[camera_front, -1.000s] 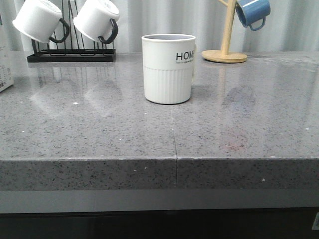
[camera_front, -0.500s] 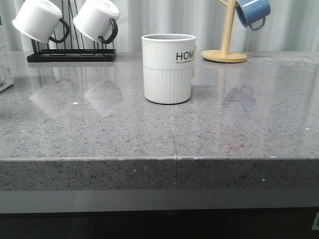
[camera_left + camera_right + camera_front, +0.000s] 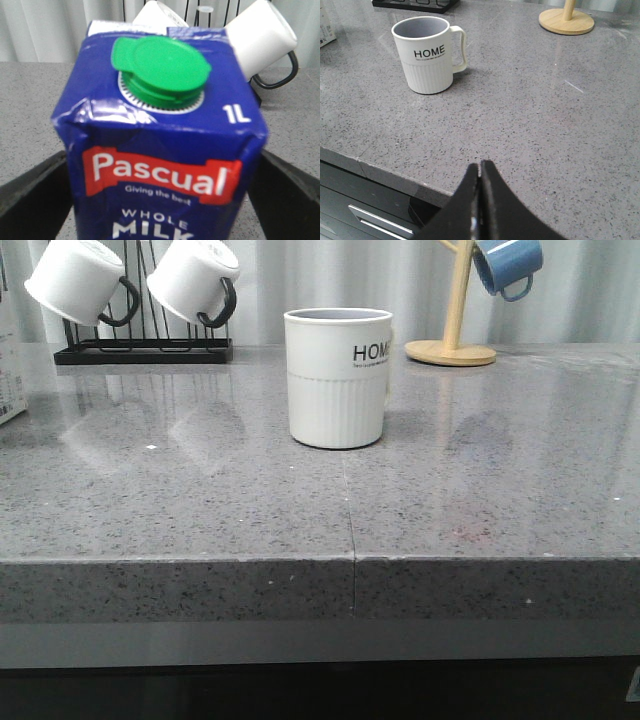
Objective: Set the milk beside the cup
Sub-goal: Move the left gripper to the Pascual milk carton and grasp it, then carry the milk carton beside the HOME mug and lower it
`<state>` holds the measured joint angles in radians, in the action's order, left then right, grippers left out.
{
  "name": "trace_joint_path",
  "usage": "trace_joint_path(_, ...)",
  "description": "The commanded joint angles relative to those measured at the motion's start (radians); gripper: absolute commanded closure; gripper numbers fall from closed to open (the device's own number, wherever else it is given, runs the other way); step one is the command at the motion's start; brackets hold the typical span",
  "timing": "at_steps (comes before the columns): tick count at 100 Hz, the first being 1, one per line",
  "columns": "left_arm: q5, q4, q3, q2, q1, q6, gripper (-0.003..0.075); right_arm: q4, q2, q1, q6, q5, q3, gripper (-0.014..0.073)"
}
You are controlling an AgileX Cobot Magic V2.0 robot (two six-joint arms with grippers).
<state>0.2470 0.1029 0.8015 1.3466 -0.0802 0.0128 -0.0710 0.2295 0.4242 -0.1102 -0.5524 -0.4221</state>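
Grey speckled counter carries the cup at centre; at its far left edge the milk sits between the left gripper's fingers, not yet gripped for carrying. Right gripper idles, pinched closed, empty.

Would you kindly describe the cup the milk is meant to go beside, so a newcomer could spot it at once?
On the grey speckled countertop, look near the middle, in front of the black mug rack and the wooden mug tree. The cup stands alone there, upright. Unlike the hanging white mugs and the blue mug, it is large, ribbed below, and lettered "HOME".
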Motion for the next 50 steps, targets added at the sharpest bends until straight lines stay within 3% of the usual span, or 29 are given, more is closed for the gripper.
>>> trace_joint_path(1, 0.11, 0.008, 0.042, 0.001, 0.003, -0.007, 0.0102, -0.002, 0.008, -0.001, 0.002, 0.069, -0.024, 0.0631)
trace_joint_path(15, 0.154, 0.008, 0.042, 0.017, 0.003, -0.007, 0.0155, -0.002, 0.008, -0.001, 0.002, 0.069, -0.024, 0.0631)
trace_joint_path(33, 0.154, 0.008, 0.042, 0.017, 0.003, -0.007, 0.0455, -0.002, 0.008, -0.001, 0.002, 0.069, -0.024, 0.0631)
trace_joint_path(50, 0.154, 0.008, 0.042, -0.032, -0.026, -0.007, 0.0489, -0.002, 0.008, -0.001, 0.002, 0.069, -0.024, 0.0631)
